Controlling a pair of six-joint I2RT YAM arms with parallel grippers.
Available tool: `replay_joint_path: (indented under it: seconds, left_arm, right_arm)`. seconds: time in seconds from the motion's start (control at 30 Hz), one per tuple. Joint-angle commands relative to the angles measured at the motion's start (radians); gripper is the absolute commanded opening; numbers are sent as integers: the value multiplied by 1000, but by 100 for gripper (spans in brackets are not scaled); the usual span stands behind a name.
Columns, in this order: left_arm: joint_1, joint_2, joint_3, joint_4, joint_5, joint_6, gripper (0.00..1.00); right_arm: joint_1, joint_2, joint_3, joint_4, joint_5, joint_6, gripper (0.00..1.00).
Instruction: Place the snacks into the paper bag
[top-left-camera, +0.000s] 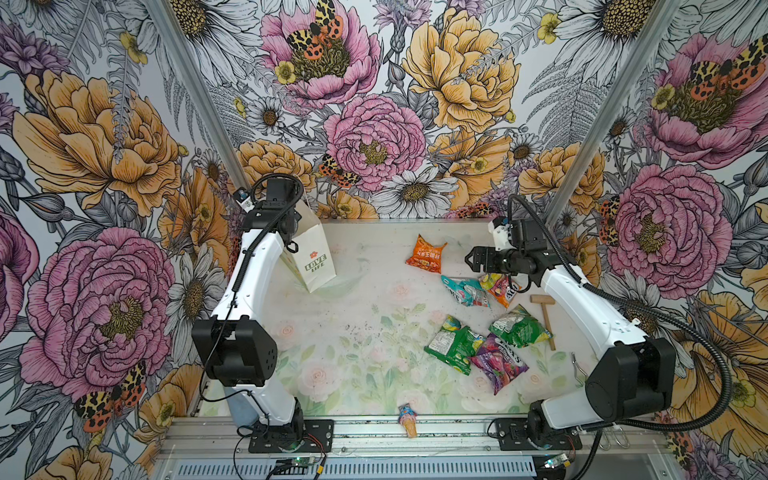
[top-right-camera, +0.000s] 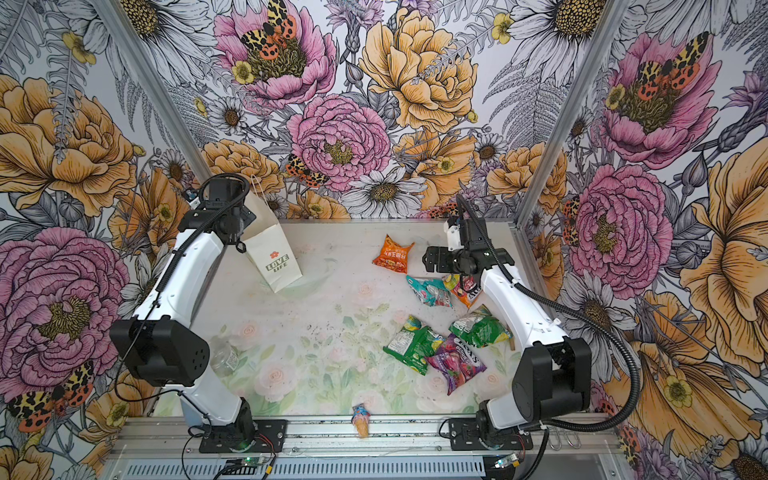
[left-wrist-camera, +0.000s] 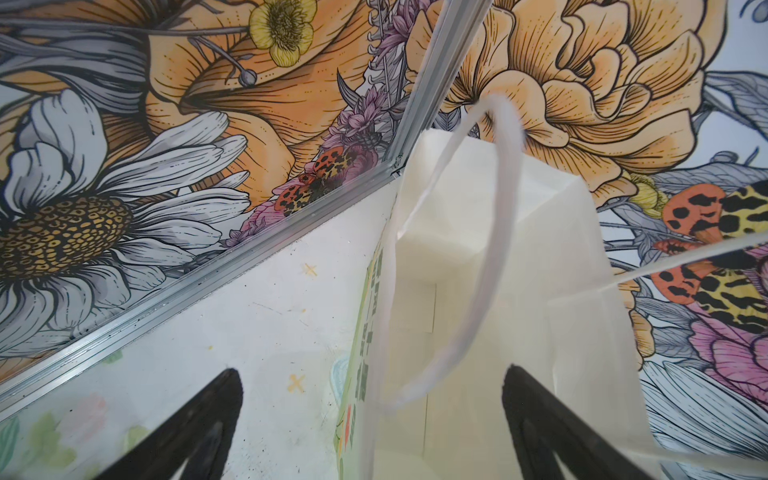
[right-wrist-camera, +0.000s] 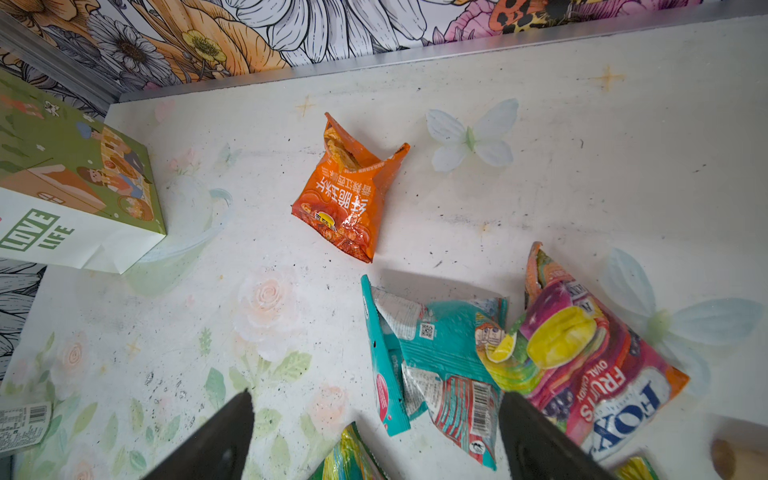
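The white paper bag (top-left-camera: 311, 254) (top-right-camera: 275, 259) stands upright at the back left, its "LOVE LIFE" print showing. My left gripper (left-wrist-camera: 372, 374) is open at the bag's mouth. One finger (left-wrist-camera: 540, 424) is inside the bag and the other outside its printed wall, with a cord handle (left-wrist-camera: 494, 232) looping between them. At the right, several snacks lie flat on the table: orange (top-left-camera: 424, 254) (right-wrist-camera: 347, 199), teal (top-left-camera: 465, 291) (right-wrist-camera: 436, 357), pink-yellow (top-left-camera: 497, 287) (right-wrist-camera: 582, 357), two green (top-left-camera: 451, 343) (top-left-camera: 519, 328) and a purple one (top-left-camera: 498, 362). My right gripper (top-left-camera: 470, 259) (right-wrist-camera: 374, 397) hovers open above the teal packet, holding nothing.
A wooden mallet (top-left-camera: 545, 316) lies right of the snacks, beside the right arm. An ice-cream-cone trinket (top-left-camera: 408, 420) rests at the front rail. A glass jar (top-right-camera: 224, 357) stands under the left arm. A metal hook (top-left-camera: 577, 365) lies at the right edge. Aluminium rails border the table.
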Motion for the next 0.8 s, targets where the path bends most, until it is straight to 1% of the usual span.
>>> replay_joint_path:
  seconds: [0.0, 0.2, 0.33, 0.53, 0.77]
  left_arm:
    - [2, 33, 35, -6, 28, 21, 99]
    - [6, 63, 42, -4, 35, 12, 99]
    - [8, 78, 56, -4, 43, 21, 96]
    - [14, 85, 55, -4, 59, 19, 87]
    - [15, 76, 41, -4, 64, 20, 81]
  right_arm:
    - [-1, 10, -2, 8, -9, 10, 94]
    - [-1, 16, -1, 9, -7, 11, 93]
    - [-1, 16, -8, 8, -2, 9, 92]
    - [-1, 16, -16, 11, -3, 8, 91]
    - [-1, 13, -16, 13, -4, 11, 89]
